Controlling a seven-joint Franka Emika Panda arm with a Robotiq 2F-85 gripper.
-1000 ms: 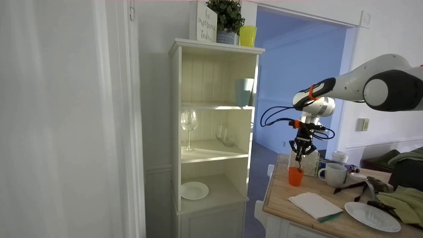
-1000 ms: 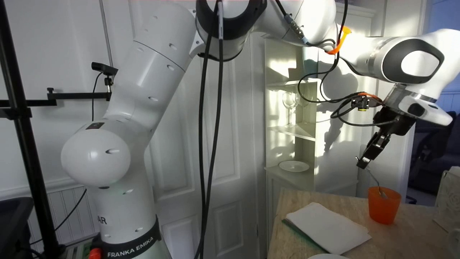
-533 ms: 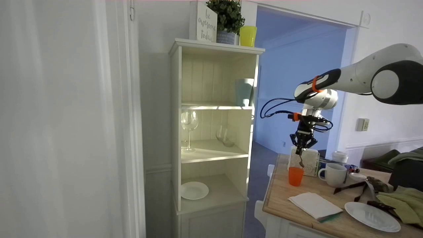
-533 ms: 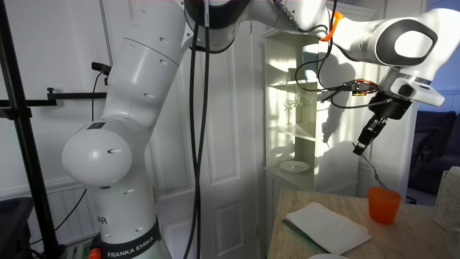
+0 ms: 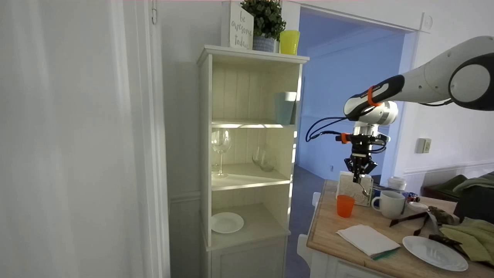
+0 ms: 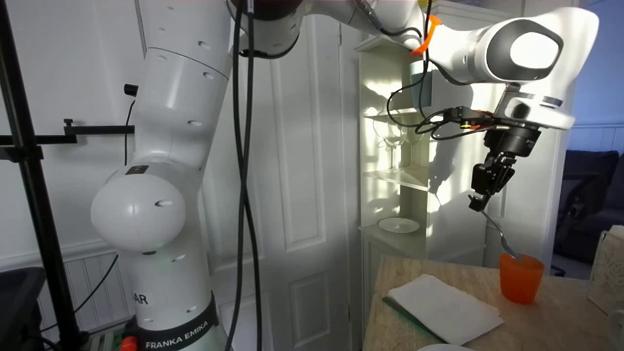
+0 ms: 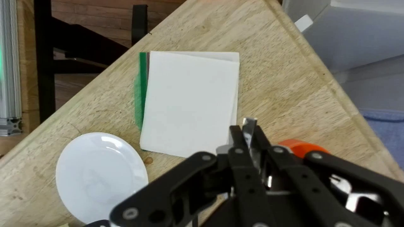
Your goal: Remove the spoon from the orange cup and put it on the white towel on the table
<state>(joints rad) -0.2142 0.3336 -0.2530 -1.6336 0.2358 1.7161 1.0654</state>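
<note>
Spoon (image 6: 501,235) pinched by its handle in the hand (image 6: 478,203), slanted, bowl end lowest. Spoon shown out of the orange cup (image 5: 345,206) and apart from it in an exterior view. Cup stood upright on the tabletop (image 7: 271,75); white towel (image 7: 189,104) laid flat near it, with a white plate (image 7: 101,178) set beside the towel.

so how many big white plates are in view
2. One plate is on the table beside the white towel; the other plate is on the lowest open shelf of the cabinet. Others could be hidden.
</note>
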